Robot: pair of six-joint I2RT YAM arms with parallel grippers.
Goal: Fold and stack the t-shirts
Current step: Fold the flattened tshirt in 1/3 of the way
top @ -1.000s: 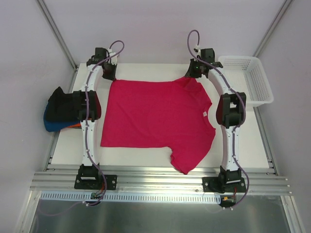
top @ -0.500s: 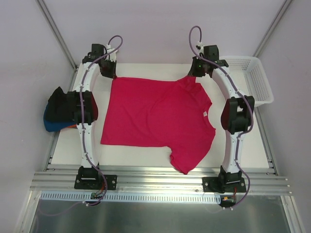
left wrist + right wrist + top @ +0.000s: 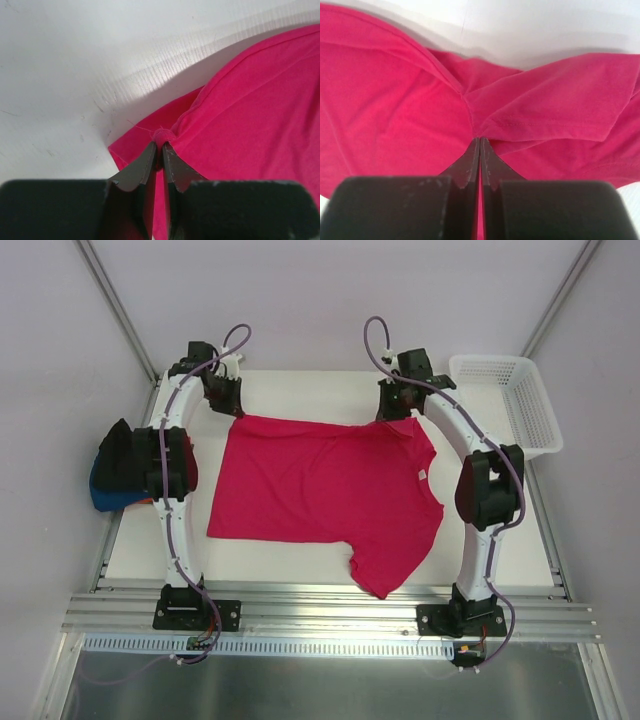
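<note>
A crimson-pink t-shirt (image 3: 320,485) lies spread on the white table (image 3: 300,385), one sleeve hanging toward the near edge. My left gripper (image 3: 232,405) is at its far left corner. In the left wrist view that gripper (image 3: 162,145) is shut on a small nub of the pink cloth (image 3: 260,100). My right gripper (image 3: 393,410) is at the far right shoulder. The right wrist view shows this gripper (image 3: 480,140) shut on a fold of the shirt (image 3: 395,100), with creases running out from the tips. Black, blue and orange t-shirts (image 3: 118,465) lie in a heap off the table's left edge.
A white mesh basket (image 3: 490,358) stands at the back right corner. Both arms reach along the table's sides, and metal rails run across the near edge.
Both grippers have drawn nearer with the shirt's far edge. That edge now sits closer to the middle and is bunched at both corners.
</note>
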